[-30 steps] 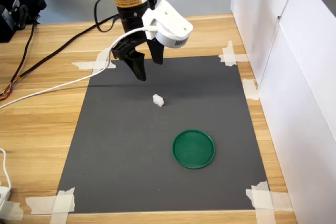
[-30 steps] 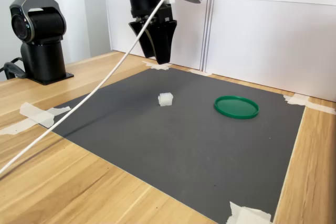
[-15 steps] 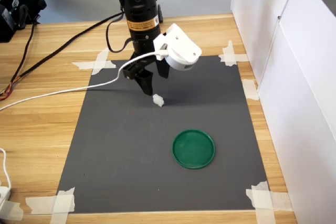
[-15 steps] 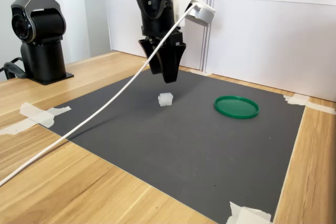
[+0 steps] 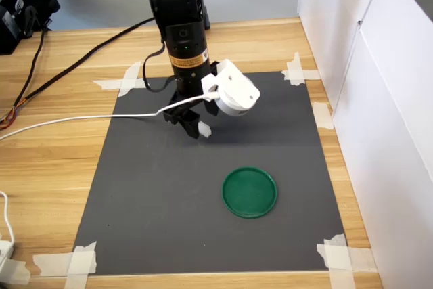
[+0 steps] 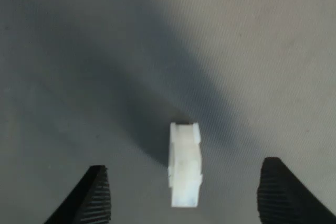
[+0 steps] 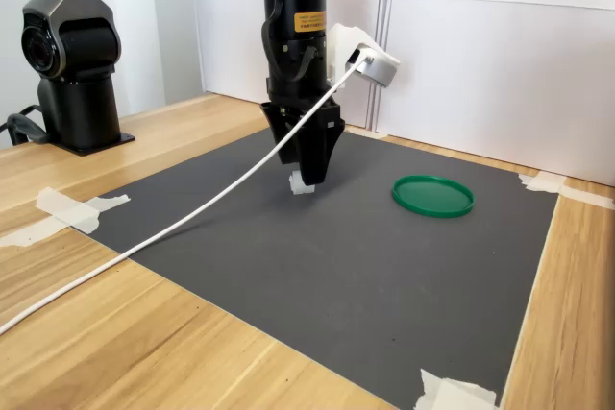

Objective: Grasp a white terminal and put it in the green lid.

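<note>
White terminal (image 6: 185, 164) first: it lies on the dark mat (image 5: 169, 194), toward the far half, and the gripper (image 6: 184, 195) has it bracketed. In the wrist view the two ribbed fingertips (image 6: 97, 195) stand wide apart on either side of the little block, with clear mat showing between each tip and the plastic, so the claw is released and nothing is gripped yet. In the first exterior view the terminal (image 5: 205, 130) peeks out just to the right of the black fingers; in the second exterior view it (image 7: 302, 184) sits right under them.

My guess at the reason for this pose is that the arm stands nearly straight up over the piece so the fingers can straddle it and squeeze its two long flat sides, which gives a small, slippery thing the best hold. The block looks roughly centred between the tips, so a plain close should catch it.

The green lid (image 5: 249, 192) rests flat on the mat, nearer than the terminal and to its right in the first exterior view, well apart from it. Its shallow dish holds nothing. A white cable (image 5: 81, 119) trails away to the first exterior view's left.
</note>
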Robot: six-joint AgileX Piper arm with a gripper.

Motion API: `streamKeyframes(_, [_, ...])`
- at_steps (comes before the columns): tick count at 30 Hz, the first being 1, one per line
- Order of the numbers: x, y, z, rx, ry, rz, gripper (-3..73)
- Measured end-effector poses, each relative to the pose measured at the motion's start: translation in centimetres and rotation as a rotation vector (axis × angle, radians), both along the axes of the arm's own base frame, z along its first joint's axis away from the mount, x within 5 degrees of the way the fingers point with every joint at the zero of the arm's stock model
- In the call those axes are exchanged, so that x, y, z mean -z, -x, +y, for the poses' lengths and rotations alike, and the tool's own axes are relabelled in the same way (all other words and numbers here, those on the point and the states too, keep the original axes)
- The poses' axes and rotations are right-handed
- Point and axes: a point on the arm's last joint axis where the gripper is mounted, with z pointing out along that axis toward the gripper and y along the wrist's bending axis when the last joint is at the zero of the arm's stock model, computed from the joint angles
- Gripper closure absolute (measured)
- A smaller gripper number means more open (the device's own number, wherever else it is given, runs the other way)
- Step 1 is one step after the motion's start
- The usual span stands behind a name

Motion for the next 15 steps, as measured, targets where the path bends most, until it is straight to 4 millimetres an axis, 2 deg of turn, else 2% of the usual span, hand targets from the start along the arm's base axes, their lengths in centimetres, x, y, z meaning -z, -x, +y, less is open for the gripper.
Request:
streamKeyframes(8, [0.9,-0.2,0.0,0.000,0.005,0.026,2.7])
streamKeyframes(15, [1.3,-0.4,0.1,0.000,0.006,0.034,10.6])
